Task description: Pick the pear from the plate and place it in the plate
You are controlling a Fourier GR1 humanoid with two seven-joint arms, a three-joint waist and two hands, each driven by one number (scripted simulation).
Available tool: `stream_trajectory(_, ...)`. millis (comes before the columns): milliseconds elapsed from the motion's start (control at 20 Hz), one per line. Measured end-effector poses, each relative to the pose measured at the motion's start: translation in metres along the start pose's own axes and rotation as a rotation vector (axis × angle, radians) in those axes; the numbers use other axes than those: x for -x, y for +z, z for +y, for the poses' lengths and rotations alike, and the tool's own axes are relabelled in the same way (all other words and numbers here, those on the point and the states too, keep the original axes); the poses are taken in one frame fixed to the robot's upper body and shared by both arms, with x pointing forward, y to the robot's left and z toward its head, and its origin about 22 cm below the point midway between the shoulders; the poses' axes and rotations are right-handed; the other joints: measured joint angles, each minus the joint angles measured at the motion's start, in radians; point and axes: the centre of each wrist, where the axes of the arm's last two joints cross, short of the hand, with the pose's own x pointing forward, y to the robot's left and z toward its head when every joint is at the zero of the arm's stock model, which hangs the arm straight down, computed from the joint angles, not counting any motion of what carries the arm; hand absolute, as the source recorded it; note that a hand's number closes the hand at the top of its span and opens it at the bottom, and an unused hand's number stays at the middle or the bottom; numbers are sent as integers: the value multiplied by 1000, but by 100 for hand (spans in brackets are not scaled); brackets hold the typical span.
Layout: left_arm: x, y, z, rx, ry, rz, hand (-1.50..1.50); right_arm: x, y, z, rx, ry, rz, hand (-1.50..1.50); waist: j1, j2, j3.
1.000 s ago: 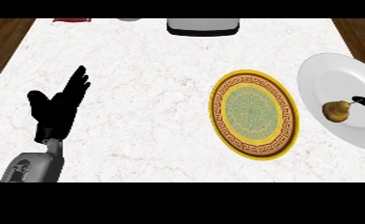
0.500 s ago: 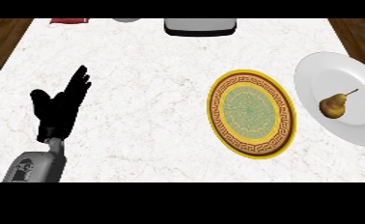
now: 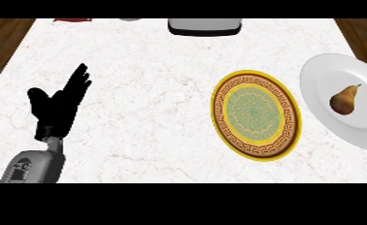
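A brown pear (image 3: 345,100) lies on a plain white plate (image 3: 324,78) at the right edge of the head view, which cuts the plate off. Just left of it sits a yellow-rimmed plate (image 3: 253,115) with a brown key pattern and a green centre, with nothing on it. My left hand (image 3: 58,104) rests at the left, open, fingers straight and pointing up and right, far from both plates. My right hand does not show.
A dark grey and white appliance (image 3: 205,26) stands at the back edge of the marble counter. A red item (image 3: 72,20) and a grey one (image 3: 130,19) peek in at the back left. Wooden floor shows beyond the counter's corners.
The view has hardly shifted, and the white plate and pear show at about the same place on the right. The left hand has not moved.
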Motion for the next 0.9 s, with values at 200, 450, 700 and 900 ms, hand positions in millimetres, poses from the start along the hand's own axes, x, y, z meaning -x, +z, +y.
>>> stream_trajectory(200, 2, -2, -6, 1, 2, -6, 0, 5, 12, -10, 31, 28, 18, -150, 6, 3, 1)
stream_trajectory(450, 5, -4, -6, 6, 4, -4, 0, 0, 18, -21, 66, 50, 25, -150, 9, 5, 2)
stream_trajectory(700, -1, -6, -6, 7, 3, -6, 0, -5, 26, -34, 88, 90, 38, -150, 14, 6, 3)
stream_trajectory(900, -2, -7, -6, 5, 5, -12, 0, -4, 37, -42, 89, 129, 66, -150, 13, 7, 4)
